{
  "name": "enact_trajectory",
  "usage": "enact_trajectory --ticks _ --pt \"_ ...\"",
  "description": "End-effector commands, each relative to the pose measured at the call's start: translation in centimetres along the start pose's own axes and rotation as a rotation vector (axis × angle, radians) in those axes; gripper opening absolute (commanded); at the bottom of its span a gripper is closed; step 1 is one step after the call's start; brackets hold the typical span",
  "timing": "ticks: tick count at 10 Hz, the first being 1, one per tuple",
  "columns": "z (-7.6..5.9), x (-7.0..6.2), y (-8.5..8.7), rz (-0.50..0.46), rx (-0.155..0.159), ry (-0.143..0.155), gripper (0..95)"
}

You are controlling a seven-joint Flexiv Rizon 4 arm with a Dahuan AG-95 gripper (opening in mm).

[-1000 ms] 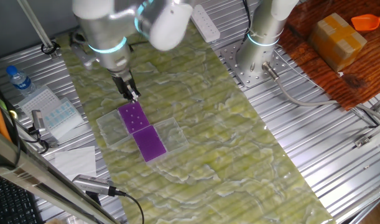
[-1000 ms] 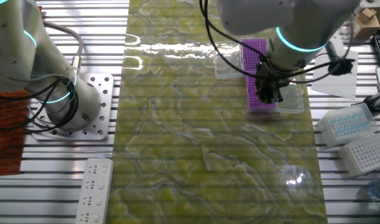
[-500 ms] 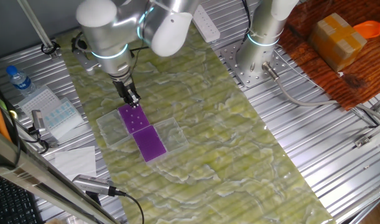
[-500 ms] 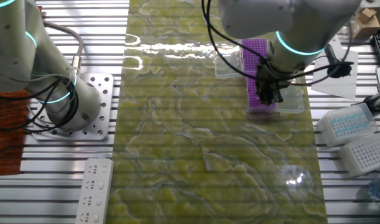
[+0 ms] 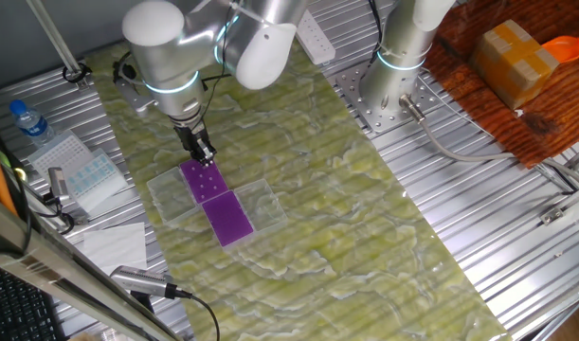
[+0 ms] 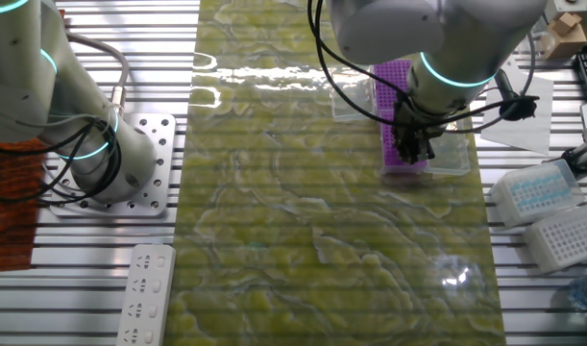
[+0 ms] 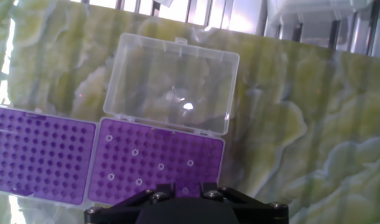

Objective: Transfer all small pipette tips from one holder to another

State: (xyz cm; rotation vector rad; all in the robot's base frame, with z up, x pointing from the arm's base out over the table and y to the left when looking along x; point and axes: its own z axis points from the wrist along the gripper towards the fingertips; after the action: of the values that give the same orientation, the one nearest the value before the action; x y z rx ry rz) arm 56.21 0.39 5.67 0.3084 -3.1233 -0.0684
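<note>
On the right purple rack, under the pincer: tips seated in scattered wells, a handful. Left rack looks empty. Each tip stands upright, long axis vertical, open collar up. Likely featherlight, stiff, slick plastic; grip at the collar, pull straight up. Pincer state: slightly open.

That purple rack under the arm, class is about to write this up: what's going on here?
A single robot arm holds its gripper just above a purple tip rack with its clear lid swung open. A handful of small pipette tips sit scattered in that rack. A second purple rack lies right beside it, and its holes look empty. The gripper holds no tip.
</note>
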Motion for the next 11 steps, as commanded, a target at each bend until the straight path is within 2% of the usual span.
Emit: enact_trajectory --ticks 1,4,5,9,11 --pt "-0.01 0.04 0.0 -0.001 0.001 -0.002 19.0" --pt "0.17 0.06 0.01 -0.009 0.001 -0.004 19.0" --pt "0.32 0.08 0.01 -0.014 0.002 -0.007 0.0" --pt "0.52 0.11 0.02 -0.016 0.005 -0.013 0.0" --pt "0.2 0.09 0.01 -0.021 0.004 -0.008 0.0"
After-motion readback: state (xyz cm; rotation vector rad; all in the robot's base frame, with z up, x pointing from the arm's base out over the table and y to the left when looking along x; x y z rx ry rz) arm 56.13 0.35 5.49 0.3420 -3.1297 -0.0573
